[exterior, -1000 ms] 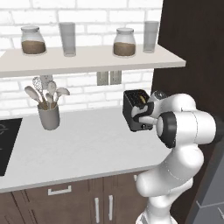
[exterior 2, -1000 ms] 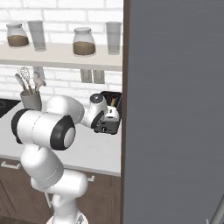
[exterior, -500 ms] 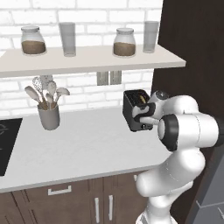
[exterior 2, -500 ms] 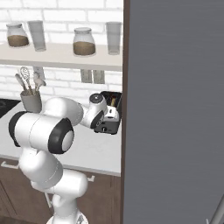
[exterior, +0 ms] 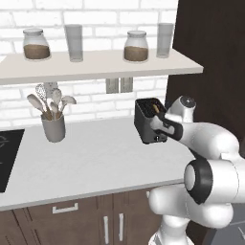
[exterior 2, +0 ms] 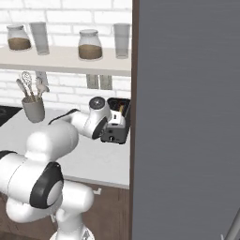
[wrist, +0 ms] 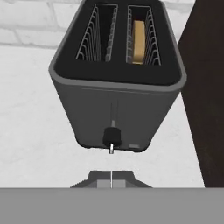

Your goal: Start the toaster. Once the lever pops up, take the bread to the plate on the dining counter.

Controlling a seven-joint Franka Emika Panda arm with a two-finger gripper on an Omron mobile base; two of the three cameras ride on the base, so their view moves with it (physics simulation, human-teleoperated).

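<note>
Here the toaster stands tight beside a dark cabinet wall.

matt dark metal toaster; white brick wall

1. One toaster, right in front of the gripper.
2. One bread slice, in it.
3. Two jars, far above.
4. Two glasses, beside them.
5. One cup of spoons.
</note>
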